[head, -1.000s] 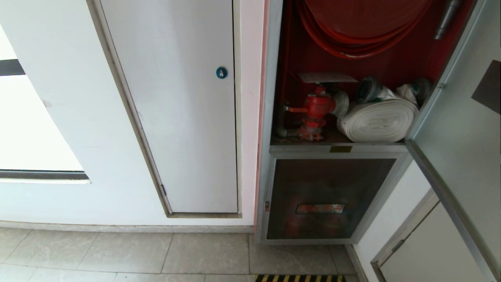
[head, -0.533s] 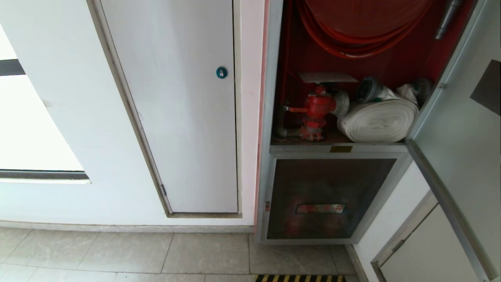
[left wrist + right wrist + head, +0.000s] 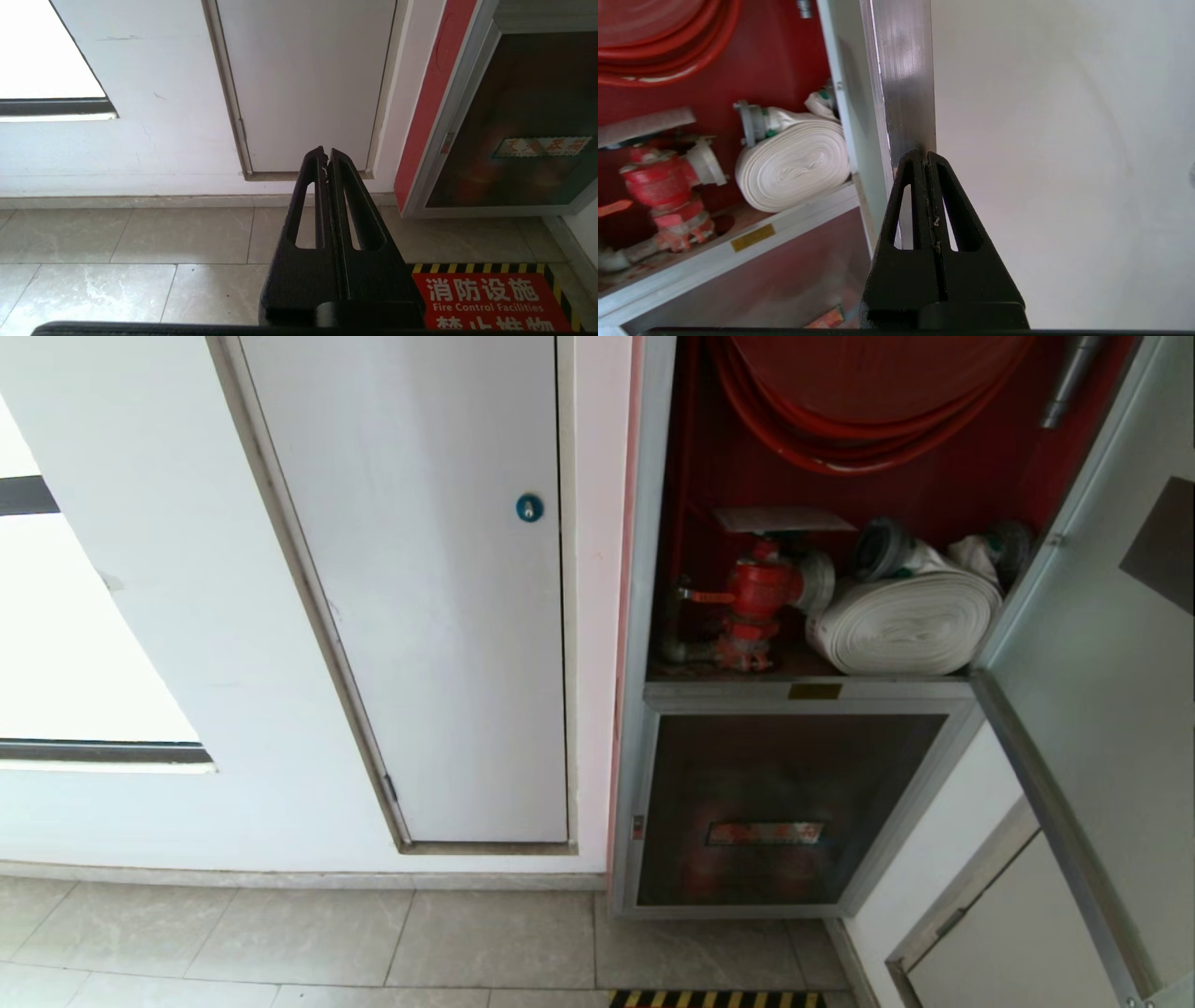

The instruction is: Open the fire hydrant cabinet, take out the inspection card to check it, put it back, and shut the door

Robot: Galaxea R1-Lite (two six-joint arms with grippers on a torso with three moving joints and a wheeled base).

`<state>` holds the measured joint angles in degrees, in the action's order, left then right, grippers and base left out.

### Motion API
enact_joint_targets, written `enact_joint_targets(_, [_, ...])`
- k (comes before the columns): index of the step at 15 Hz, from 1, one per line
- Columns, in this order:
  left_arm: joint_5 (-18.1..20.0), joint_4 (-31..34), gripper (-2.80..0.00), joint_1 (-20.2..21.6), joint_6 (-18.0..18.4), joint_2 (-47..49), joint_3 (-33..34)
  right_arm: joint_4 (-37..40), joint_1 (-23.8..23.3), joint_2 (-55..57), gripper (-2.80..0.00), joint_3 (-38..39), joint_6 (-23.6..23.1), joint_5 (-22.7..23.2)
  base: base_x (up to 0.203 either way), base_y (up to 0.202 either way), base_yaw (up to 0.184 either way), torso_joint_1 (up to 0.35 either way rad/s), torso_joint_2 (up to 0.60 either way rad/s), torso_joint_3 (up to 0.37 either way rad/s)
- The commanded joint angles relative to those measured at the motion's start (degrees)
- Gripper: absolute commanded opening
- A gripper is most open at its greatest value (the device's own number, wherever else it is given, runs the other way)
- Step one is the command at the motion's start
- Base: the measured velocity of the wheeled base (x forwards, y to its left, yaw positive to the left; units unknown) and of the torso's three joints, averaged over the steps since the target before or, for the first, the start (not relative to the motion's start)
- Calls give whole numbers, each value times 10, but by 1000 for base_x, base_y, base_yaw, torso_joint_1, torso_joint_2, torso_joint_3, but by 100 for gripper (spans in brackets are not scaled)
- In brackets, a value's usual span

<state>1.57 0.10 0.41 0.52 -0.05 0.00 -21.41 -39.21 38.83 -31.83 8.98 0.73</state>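
Right wrist view: the right gripper (image 3: 926, 156), jaws pressed together and empty, sits at the door (image 3: 903, 79) edge. Beyond, the fire hydrant cabinet (image 3: 653, 616) stands open, the inspection card (image 3: 782, 519) lying atop the red valve (image 3: 758, 588). The card looks put back; swinging the door further closed seems next. The left gripper (image 3: 326, 153), closed and empty, hangs near the floor.

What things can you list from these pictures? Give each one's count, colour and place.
fire hydrant cabinet: one, silver frame, red inside, open.
door: one, frosted, swung open at right.
hose reel: one, red, cabinet top.
valve: one, red, shelf left.
rolled hose: one, white, beside valve.
lower glass panel: one, dark, below shelf.
white door: one, left wall.
floor sign: one, red.
left claw: black, shut, idle over floor.
right claw: black, shut, at door's edge.
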Motion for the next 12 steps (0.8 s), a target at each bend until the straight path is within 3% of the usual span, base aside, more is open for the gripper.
enact_joint_targets(1, [0,0,-280,0,0,0,0,-1,12,-7,-280,4,-2,0,0,0,0,0,0,0])
enact_joint_targets(12, [0,0,-280,0,0,0,0,0,115,-26,-280,20,-6,0,0,0,0,0,0,0])
